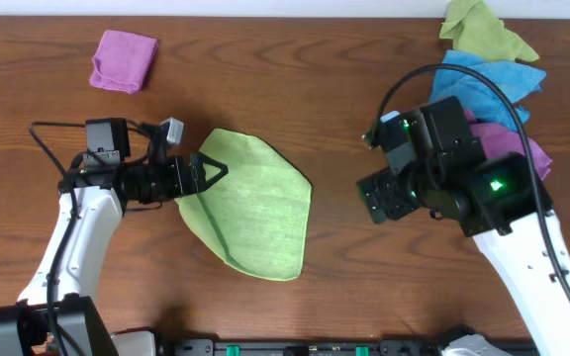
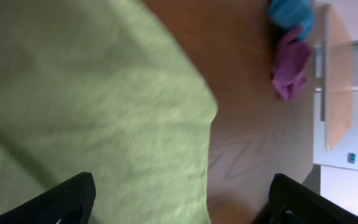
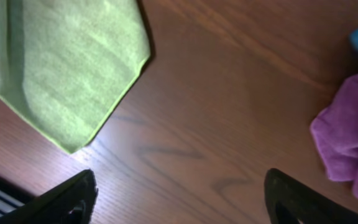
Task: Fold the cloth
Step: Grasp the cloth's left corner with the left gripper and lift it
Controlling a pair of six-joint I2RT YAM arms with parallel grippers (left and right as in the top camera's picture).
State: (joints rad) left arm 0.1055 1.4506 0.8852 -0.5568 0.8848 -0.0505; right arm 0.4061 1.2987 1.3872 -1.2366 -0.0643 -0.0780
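The right arm's pale forearm rises closest to the overhead camera, its dark wrist housing showing a green light, and at the near edge of the surface sits a dark rail. Going from the left: a folded purple cloth lies near the far left corner, well apart from everything else. Below it the left arm reaches rightward, and the left pincer hovers at the left edge of the green cloth, its fingers spread wide and released, nothing between them; in the left wrist view the two dark fingertips sit far apart with green fabric filling the space beneath. The green cloth lies in the middle of the surface, folded over into a rough leaf shape with a darker crease line along its left side and a pointed lower corner. To its right, apart from the cloth, the right pincer hangs above bare wood, also splayed and empty. Behind the right arm, at the far right, a pile of cloths lies heaped: green on top, blue beneath, purple lowest.
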